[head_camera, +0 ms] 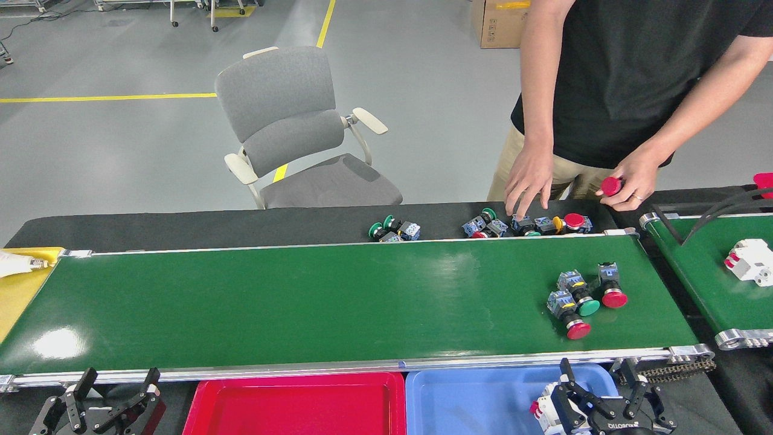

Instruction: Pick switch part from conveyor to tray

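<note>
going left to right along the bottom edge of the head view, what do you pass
left gripper → red tray → blue tray → right gripper, over the blue tray's right end with the white switch part
</note>
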